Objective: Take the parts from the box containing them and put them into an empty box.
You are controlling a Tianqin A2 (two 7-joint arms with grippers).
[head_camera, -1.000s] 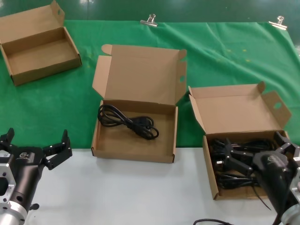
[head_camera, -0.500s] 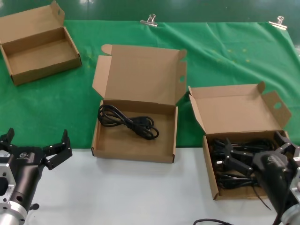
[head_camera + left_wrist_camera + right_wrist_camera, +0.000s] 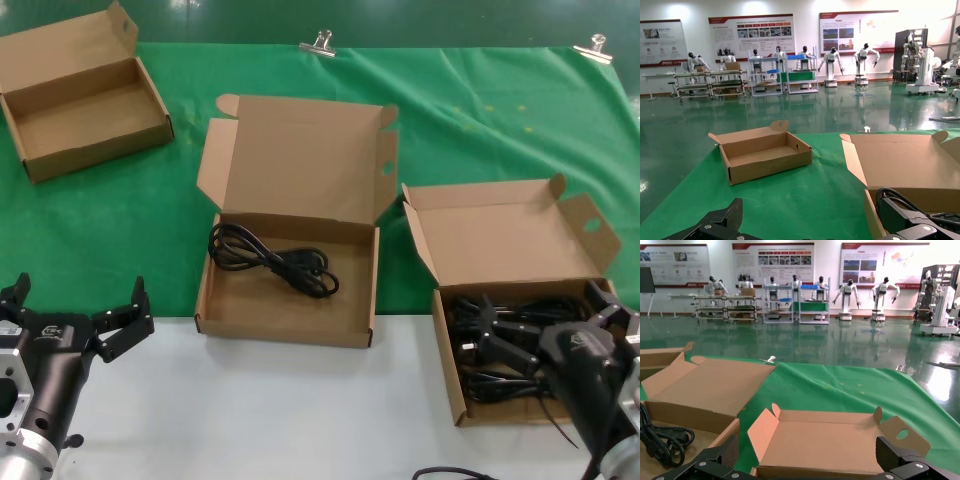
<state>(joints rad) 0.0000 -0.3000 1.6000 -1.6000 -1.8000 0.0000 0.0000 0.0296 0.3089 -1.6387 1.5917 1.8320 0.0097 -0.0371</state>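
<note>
Right gripper [image 3: 560, 335], black, fingers spread wide and holding nothing, hung low over the brown oblong cardboard mailer box with two splayed lid flaps [image 3: 500, 232]; between and beneath its fingers lay the black coiled power cords with chunky plugs [image 3: 490, 340], heaped in that box's tray; left gripper [image 3: 75, 315], black, fingers likewise wide apart and empty, rested over the white table edge [image 3: 270, 410], well apart from any cord; just beyond and inward of its fingertips stood the large squarish brown cardboard box with a tall lid and rounded ear tab [image 3: 290, 160], its tray holding a single black coiled cord [image 3: 272, 260] against the back wall; farther out past the left fingers, on the green cloth [image 3: 480, 120], sat a smaller open brown cardboard box [image 3: 85, 100]; two metal clips [image 3: 318, 42] pinned the cloth's far edge; in the left wrist view the small box [image 3: 765, 155] showed ahead of the finger pads [image 3: 720, 222].
</note>
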